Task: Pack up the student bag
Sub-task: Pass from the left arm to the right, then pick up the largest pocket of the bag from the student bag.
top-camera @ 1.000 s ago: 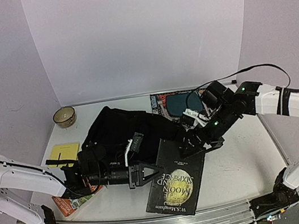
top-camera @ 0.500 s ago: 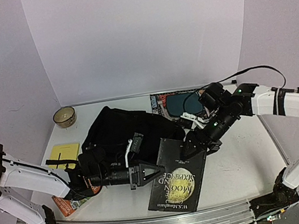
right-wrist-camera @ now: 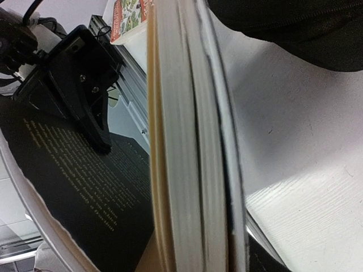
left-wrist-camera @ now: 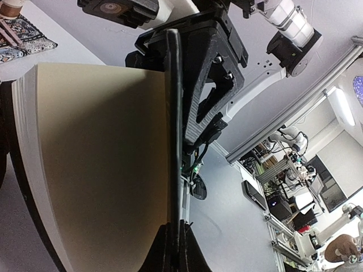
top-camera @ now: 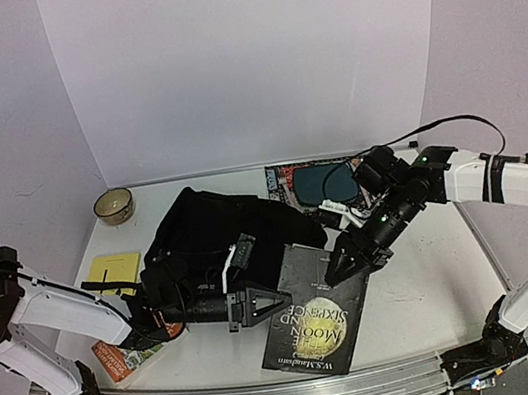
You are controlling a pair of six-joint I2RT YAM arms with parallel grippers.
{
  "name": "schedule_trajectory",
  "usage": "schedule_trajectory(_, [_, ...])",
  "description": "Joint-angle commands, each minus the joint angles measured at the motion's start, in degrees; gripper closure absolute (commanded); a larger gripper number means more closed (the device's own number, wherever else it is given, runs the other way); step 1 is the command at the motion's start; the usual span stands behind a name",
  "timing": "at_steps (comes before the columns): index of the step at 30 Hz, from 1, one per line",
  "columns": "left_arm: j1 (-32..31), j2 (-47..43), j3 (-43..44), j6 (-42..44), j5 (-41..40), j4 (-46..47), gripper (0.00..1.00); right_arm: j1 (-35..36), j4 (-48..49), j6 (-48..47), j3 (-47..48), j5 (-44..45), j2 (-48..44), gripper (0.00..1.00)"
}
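The black backpack (top-camera: 211, 229) lies left of the table's middle; a part of it shows in the right wrist view (right-wrist-camera: 295, 28). A black book with a moon on its cover (top-camera: 318, 328) lies in front of it, to the right. My left gripper (top-camera: 274, 304) is shut on the thin black cover (left-wrist-camera: 174, 141) at the book's left edge, with a cream page (left-wrist-camera: 96, 158) showing beside it. My right gripper (top-camera: 340, 270) sits at the book's far edge. The page block (right-wrist-camera: 187, 170) stands edge-on between its jaws, and its fingers are mostly hidden.
A small bowl (top-camera: 114, 205) stands at the back left. A yellow notepad (top-camera: 114, 270) lies left of the bag. A colourful book (top-camera: 119, 361) lies under my left arm. A magazine (top-camera: 281, 176) with a dark blue pouch (top-camera: 324, 182) on it lies at the back.
My right gripper has moved down and left onto the book's far edge. The book has shifted slightly. My left gripper keeps its hold on the cover.
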Motion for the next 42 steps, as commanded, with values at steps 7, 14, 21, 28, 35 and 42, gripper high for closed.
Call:
schedule_trajectory(7, [1.78, 5.08, 2.56, -3.04, 2.82, 5.83, 0.8, 1.28, 3.49, -2.37, 4.11, -10.45, -1.18, 0.68])
schedule_trajectory(14, [4.08, 3.89, 1.95, -4.27, 2.36, 5.75, 0.64, 1.28, 3.49, -2.96, 3.22, -9.63, -0.87, 0.96])
schedule_trajectory(21, [7.74, -2.04, -2.38, -5.11, -1.2, 2.48, 0.39, 0.76, 3.49, -2.32, 4.69, -4.17, -1.78, 1.0])
schedule_trajectory(28, [10.01, -13.81, 1.07, 3.07, -12.61, -20.31, 0.22, -3.5, 3.66, 1.19, 5.1, 0.18, -3.49, 1.0])
schedule_trajectory(35, [10.44, -16.36, 11.55, 11.64, -26.08, -40.46, 0.11, -8.3, 7.6, 7.31, 5.14, 3.25, -7.15, 1.0])
schedule_trajectory(42, [10.49, -8.18, 24.68, 19.11, -30.54, -53.08, 0.06, -15.72, 12.8, 15.43, 3.64, 6.62, -11.81, 1.0])
